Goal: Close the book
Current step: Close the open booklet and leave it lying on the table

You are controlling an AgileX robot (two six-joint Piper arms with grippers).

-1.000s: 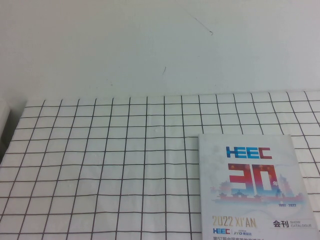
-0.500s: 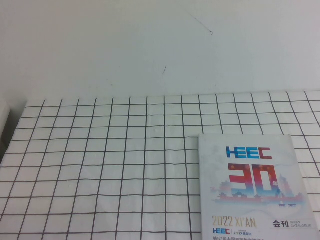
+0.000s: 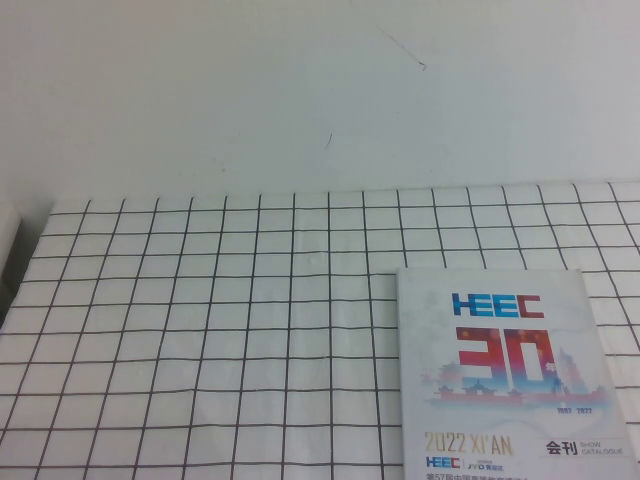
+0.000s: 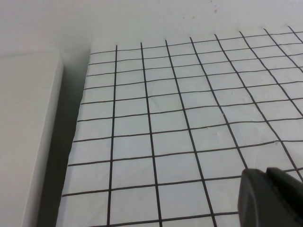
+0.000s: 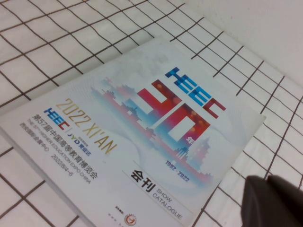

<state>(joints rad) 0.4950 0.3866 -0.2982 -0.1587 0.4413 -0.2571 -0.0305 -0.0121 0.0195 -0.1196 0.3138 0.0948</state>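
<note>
The catalogue (image 3: pixel 515 375) is lying shut, so I'm touching nothing. The right gripper (image 5: pixel 274 201) is hovering beside its corner and the left gripper (image 4: pixel 270 196) over bare worktop (image 3: pixel 200 330). I cannot tell either's opening.

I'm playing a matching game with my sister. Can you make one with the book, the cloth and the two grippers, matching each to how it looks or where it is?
Things:
1. book
2. cloth
3. left gripper
4. right gripper

Places or states:
A. over bare squares, no book in its wrist view
B. white with black grid lines
C. closed, cover up, at the near right of the cloth
D. just beside the book's edge

Pairs: 1-C, 2-B, 3-A, 4-D.
</note>
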